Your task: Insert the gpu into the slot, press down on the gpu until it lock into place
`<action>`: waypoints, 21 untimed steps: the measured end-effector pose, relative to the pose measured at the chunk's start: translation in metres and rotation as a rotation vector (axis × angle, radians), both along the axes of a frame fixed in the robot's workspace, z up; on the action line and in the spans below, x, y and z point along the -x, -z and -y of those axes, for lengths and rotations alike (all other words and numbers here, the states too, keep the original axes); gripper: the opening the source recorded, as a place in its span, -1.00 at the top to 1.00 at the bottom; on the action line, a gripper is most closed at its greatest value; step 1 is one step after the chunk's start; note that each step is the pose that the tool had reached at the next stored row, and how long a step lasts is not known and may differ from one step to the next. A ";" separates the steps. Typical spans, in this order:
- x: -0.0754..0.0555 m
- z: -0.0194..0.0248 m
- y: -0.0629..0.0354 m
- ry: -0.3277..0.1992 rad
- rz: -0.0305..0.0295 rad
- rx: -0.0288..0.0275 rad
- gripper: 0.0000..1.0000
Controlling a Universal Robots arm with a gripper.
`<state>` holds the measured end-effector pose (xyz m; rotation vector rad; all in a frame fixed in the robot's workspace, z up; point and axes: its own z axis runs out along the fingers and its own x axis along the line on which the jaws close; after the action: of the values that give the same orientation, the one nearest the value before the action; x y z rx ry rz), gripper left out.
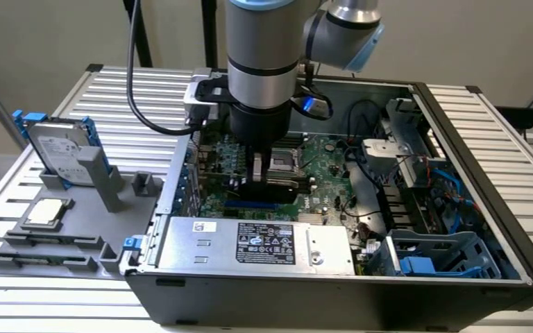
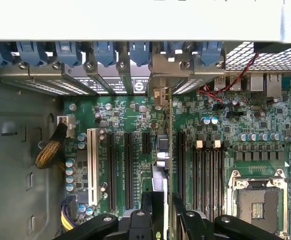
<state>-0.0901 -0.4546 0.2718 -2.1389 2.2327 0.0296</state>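
Gripping the gpu [image 1: 280, 189] edge-on between clamped fingers [image 2: 146, 212], long axis lined up along the blue slot [image 1: 248, 206] just below the card.

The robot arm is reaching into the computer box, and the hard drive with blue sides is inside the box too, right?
Not quite. The exterior view shows the gripper, holding the gpu, inside the computer case, but the hard drive stands outside it, on the grey rack.
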 end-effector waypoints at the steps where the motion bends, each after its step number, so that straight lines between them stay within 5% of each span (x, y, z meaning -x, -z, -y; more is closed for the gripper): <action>1: 0.000 0.0000 0.0004 0.000 0.0001 -0.0001 0.48; 21: 0.001 -0.0040 0.0060 0.000 -0.0009 0.0000 0.48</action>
<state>-0.0911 -0.4506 0.2658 -2.1393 2.2331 0.0305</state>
